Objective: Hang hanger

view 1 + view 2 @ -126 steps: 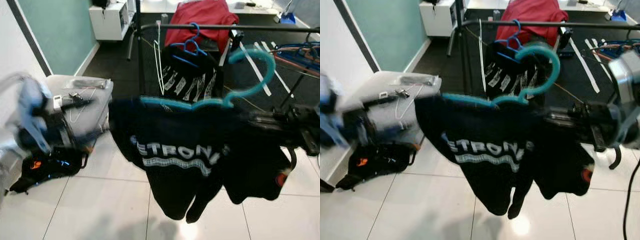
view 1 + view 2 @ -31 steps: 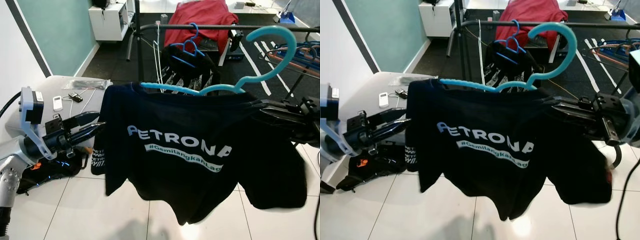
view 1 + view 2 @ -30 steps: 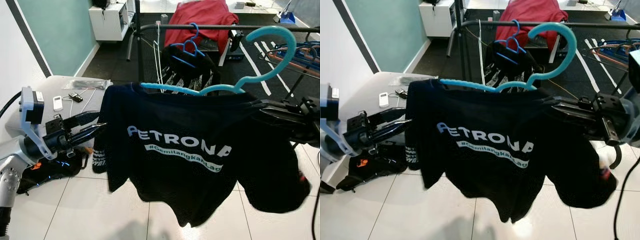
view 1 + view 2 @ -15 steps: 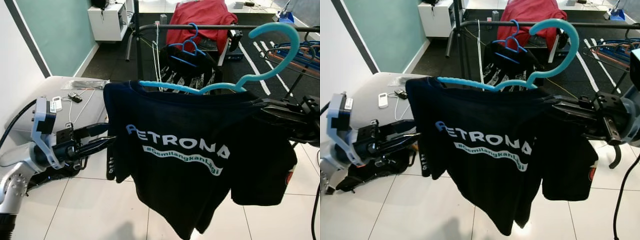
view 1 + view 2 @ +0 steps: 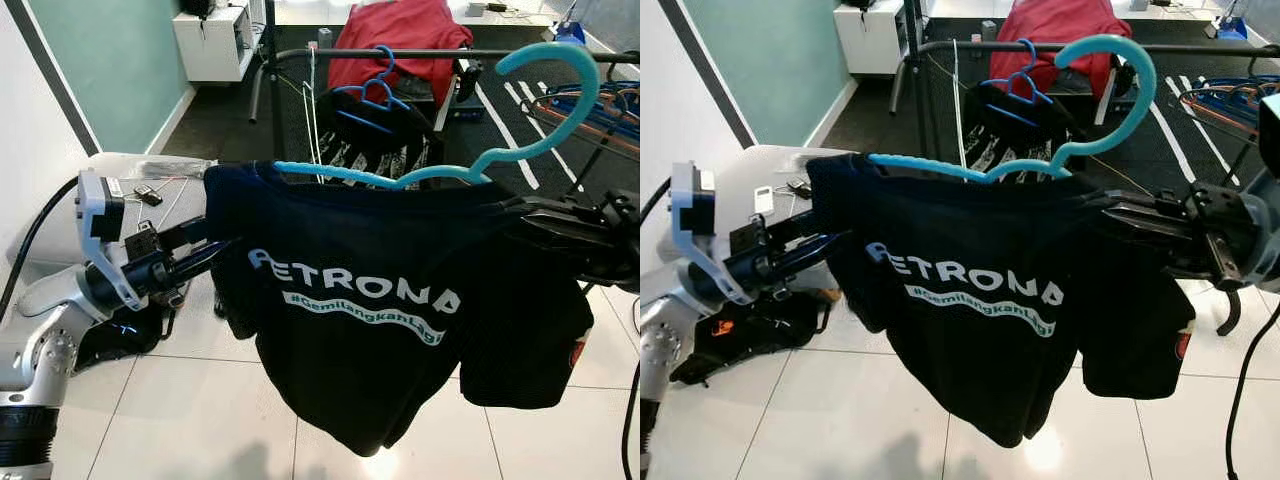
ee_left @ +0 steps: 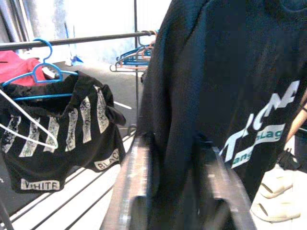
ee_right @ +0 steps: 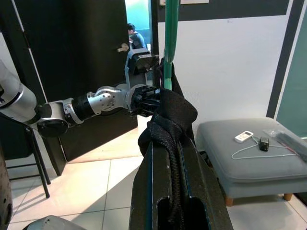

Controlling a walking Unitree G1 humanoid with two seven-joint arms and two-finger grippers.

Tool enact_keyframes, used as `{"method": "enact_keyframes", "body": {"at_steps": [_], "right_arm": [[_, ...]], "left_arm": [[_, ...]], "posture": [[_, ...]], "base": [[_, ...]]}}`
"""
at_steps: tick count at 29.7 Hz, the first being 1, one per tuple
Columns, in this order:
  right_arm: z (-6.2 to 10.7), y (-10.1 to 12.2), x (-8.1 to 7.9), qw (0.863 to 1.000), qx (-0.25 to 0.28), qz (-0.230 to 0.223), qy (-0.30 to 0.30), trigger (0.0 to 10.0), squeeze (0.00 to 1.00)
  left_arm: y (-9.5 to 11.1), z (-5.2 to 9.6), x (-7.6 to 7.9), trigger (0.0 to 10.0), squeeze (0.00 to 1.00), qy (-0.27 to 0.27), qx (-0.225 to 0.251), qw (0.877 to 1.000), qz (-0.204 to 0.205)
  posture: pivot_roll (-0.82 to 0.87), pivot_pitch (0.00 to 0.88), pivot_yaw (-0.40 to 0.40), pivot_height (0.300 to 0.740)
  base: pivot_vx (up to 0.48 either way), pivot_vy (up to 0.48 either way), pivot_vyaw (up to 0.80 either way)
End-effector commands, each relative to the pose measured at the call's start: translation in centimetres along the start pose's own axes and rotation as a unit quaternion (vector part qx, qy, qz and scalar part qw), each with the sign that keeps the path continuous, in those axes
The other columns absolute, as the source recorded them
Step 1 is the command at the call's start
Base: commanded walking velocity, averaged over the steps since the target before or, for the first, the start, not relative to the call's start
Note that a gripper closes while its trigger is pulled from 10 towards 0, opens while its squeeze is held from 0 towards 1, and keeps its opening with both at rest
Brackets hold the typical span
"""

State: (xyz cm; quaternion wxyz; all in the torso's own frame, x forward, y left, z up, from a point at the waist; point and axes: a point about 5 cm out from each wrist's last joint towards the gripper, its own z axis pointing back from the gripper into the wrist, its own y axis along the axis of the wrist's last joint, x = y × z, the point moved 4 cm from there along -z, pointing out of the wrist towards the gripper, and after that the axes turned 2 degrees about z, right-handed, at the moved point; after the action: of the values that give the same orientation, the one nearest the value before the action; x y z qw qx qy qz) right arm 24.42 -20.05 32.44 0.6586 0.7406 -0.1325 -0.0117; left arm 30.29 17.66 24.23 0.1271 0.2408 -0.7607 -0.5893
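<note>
Two grippers engaged on one garment. Item: teal hanger carrying a black T-shirt with white lettering, held in mid-air in front of the clothes rail, hook rising toward 1 o'clock and not yet over the bar.

Right gripper: at 3 o'clock, fingers clamped together on the shirt's shoulder and the hanger arm beneath it; the right wrist view shows cloth bunched between them.

Left gripper: at 9 o'clock, fingers apart, with the shirt's sleeve edge hanging between them in the left wrist view; whether they touch the cloth cannot be told.

Change noted: half a second ago the left gripper was already at the left sleeve, at about the same height. The shirt, swinging a second ago, now hangs calmer, and the hook has kept its height near the rail.

Reading: the left arm appears to be steadying the load before the hook goes up and over the bar. Hanging is not yet done.

Also present: blue hanger with a black printed garment already on the rail at 12 o'clock; grey ottoman at 9 o'clock.
</note>
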Motion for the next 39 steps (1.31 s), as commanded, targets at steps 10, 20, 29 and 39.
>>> {"method": "enact_keyframes", "body": {"at_steps": [10, 20, 29, 39], "right_arm": [[-0.6, 0.6, -0.6, 1.000, 0.006, 0.013, 0.019, 0.0, 0.00], [-0.6, -0.3, -0.4, 1.000, 0.014, 0.002, -0.002, 0.0, 0.00], [-2.2, -2.5, -1.1, 0.998, 0.044, -0.030, -0.019, 0.0, 0.00], [-4.1, -3.7, -1.1, 0.997, 0.061, -0.035, -0.033, 0.0, 0.00]], "left_arm": [[-0.2, 0.3, -0.2, 0.0, 0.00, 0.006, -0.003, 1.000, 0.007], [-1.2, 3.4, -6.8, 0.0, 0.00, 0.222, -0.030, 0.975, 0.008], [-4.5, 9.4, -11.5, 0.0, 0.00, 0.455, -0.114, 0.883, 0.020], [-6.3, 9.6, -11.5, 0.0, 0.00, 0.485, -0.147, 0.862, 0.023]], "posture": [[-0.13, 0.137, 0.044, 0.740], [-0.12, 0.140, 0.042, 0.740], [-0.12, 0.145, 0.047, 0.740], [-0.11, 0.139, 0.047, 0.740]], "base": [[0.000, 0.000, 0.00], [0.000, 0.000, 0.00], [0.000, 0.000, 0.00], [0.000, 0.000, 0.00]]}}
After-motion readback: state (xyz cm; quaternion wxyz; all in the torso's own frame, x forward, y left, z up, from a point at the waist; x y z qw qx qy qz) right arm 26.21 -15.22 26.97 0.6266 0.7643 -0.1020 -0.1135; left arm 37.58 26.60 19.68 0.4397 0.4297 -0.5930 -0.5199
